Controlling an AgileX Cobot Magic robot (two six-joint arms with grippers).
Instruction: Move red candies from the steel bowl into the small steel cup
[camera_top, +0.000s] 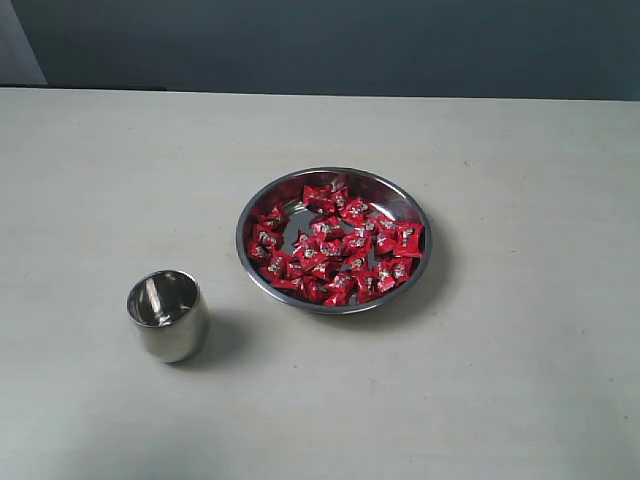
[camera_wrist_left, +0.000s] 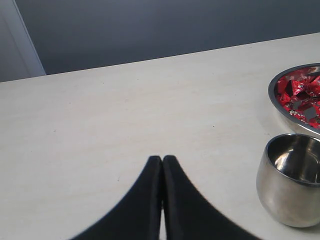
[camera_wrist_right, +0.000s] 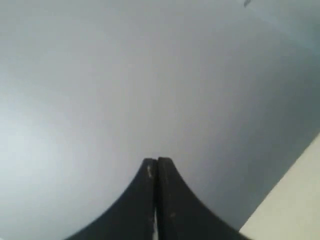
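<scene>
Surface: a pale, off-white flat tabletop (camera_top: 100, 180) fills most of the exterior view. It is matte, with a few faint specks.

Backdrop: a dark blue-grey wall (camera_top: 350, 45) runs along the far edge of the tabletop.

Item 1: a wide, shallow, round steel bowl (camera_top: 392, 196) with a low polished rim sits flat on the tabletop, slightly right of centre in the exterior view. It rests level.

Item 2: a small, handleless, shiny steel cup (camera_top: 168, 316) with a rounded base stands upright on the tabletop. It is to the left of the steel bowl and nearer the camera, close to it but not touching. Its mouth faces up and the interior shows reflective steel.

Item 3: the left gripper (camera_wrist_left: 162, 159) has two black tapered fingers pressed together tip to tip, with nothing between them. It hangs over bare tabletop. The steel cup stands near its tips and off to one side, and the steel bowl's rim lies just past the cup.

Item 4: the right gripper (camera_wrist_right: 157, 161), also with black tapered fingers, is closed with its tips meeting and nothing in its grip. It points at the wall, and only a corner of tabletop shows in its wrist view.

Item 5: the small red candies (camera_top: 335, 245), in shiny red wrappers with white-silver marks, all lie inside the steel bowl. They are heaped loosely across its floor, some overlapping, and patches of bare steel show between them and along the bowl's far wall.
</scene>
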